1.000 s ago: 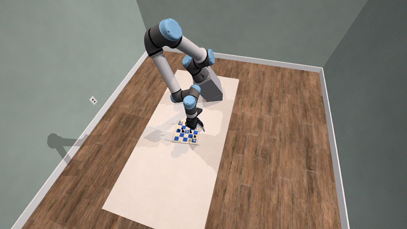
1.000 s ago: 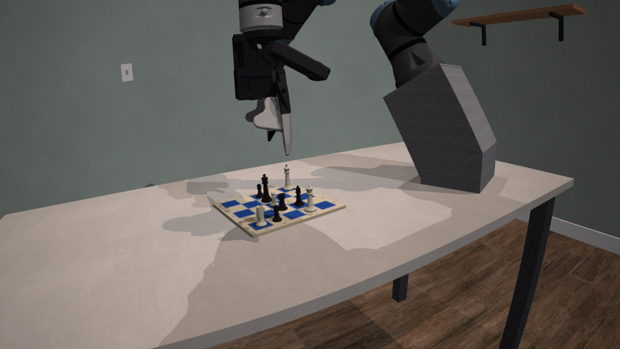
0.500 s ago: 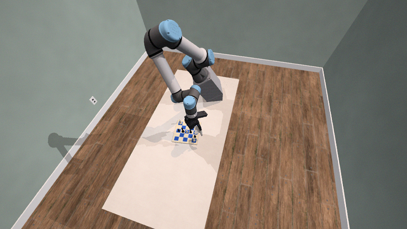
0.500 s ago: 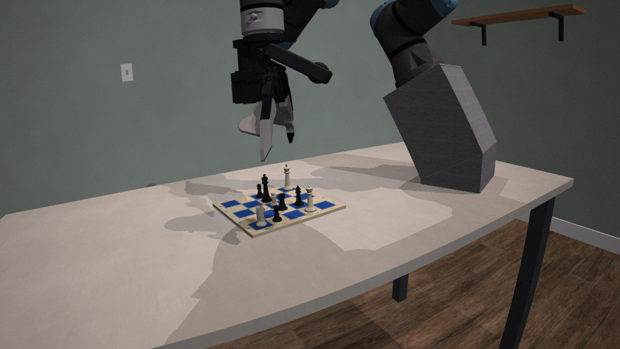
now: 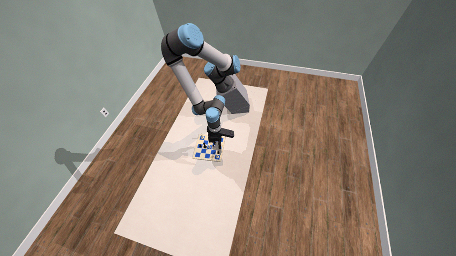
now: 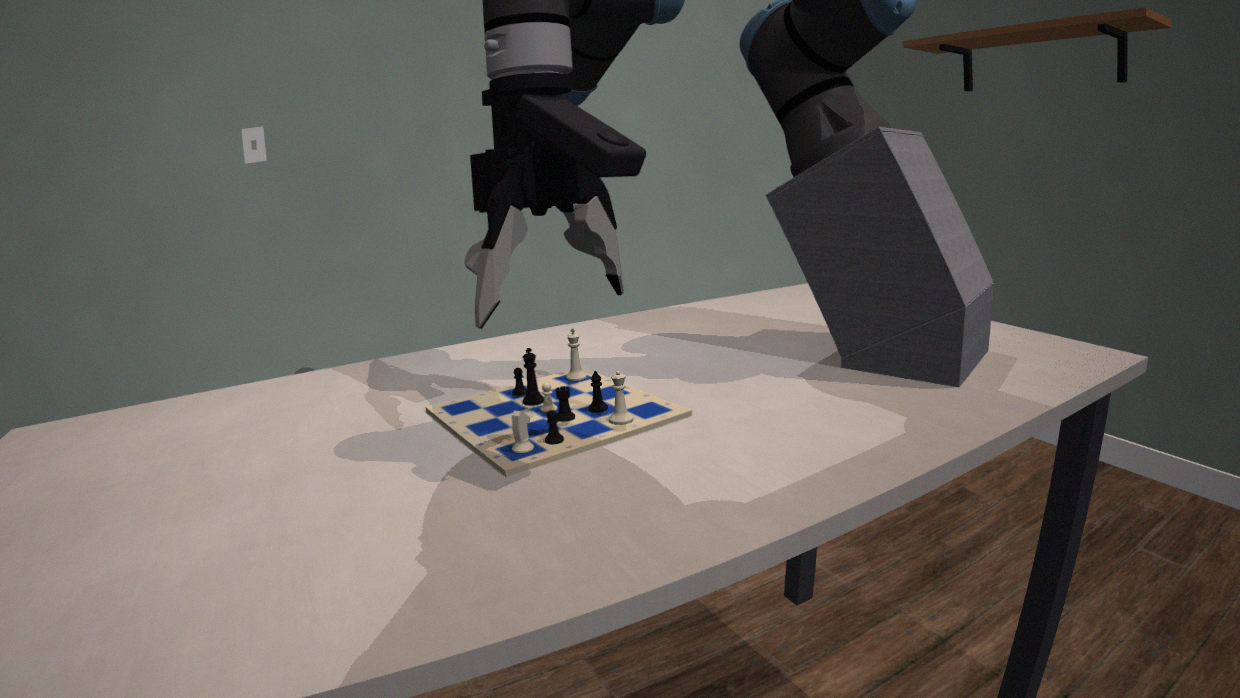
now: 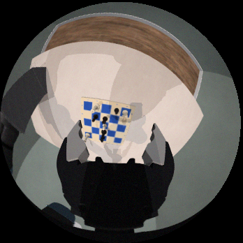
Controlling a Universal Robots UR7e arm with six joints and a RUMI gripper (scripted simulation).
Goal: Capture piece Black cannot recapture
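Note:
My gripper [image 6: 550, 309] [image 7: 116, 122] is open and empty, high above the blue-and-cream board [image 5: 202, 155] [image 6: 598, 440] [image 7: 82, 108]. All pieces stand upright on it. In the exterior view, a white king [image 6: 573, 359] is at the back corner, a black king [image 6: 531, 385] beside a black pawn [image 6: 518, 382] at the left. A white pawn [image 6: 547, 398] and black rook [image 6: 564, 404] are near the middle, a black bishop [image 6: 596, 395] and white queen [image 6: 619, 403] to the right. A white knight [image 6: 520, 433] is at the near corner beside another black pawn [image 6: 553, 428]. Square labels are too small to read.
The board lies on a long pale table [image 5: 175, 198] [image 6: 216, 537]. The arm's grey pedestal [image 5: 233, 100] [image 6: 885, 268] stands at the table's far end. A wooden wall shelf [image 6: 1041, 30] hangs behind it.

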